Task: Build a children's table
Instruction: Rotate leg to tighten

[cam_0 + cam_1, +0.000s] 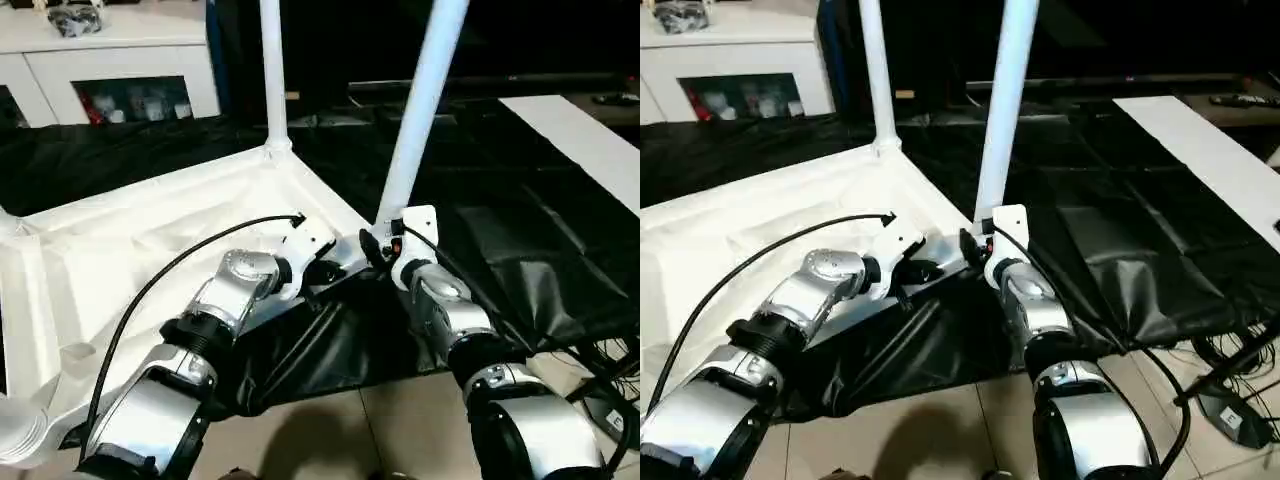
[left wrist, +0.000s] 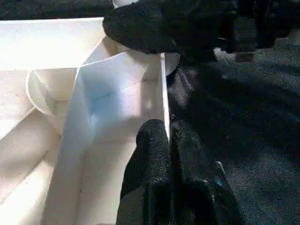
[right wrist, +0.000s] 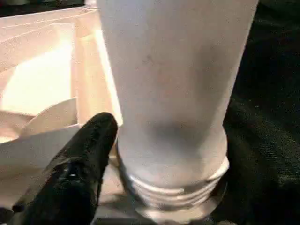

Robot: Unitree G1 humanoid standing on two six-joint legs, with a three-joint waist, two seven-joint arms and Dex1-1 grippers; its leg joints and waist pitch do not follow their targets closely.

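Note:
The white table top (image 1: 150,230) lies upside down on a black sheet, its ribbed underside facing up. Two white legs stand upright in its corner sockets, a far leg (image 1: 272,70) and a near leg (image 1: 420,110). My left gripper (image 2: 166,140) is shut on the thin rim wall of the top, close to the near corner socket (image 2: 47,89). At the foot of the near leg (image 3: 173,84) sits my right gripper (image 1: 385,240), open around it. One black finger (image 3: 89,154) is at its side and the other is hidden. The leg's screw threads (image 3: 173,194) show just above the socket.
A white glass-door cabinet (image 1: 110,60) stands at the back left. The black sheet (image 1: 520,230) spreads to the right, with a white board (image 1: 590,140) beyond it. Cables (image 1: 610,390) lie on the tiled floor at the right.

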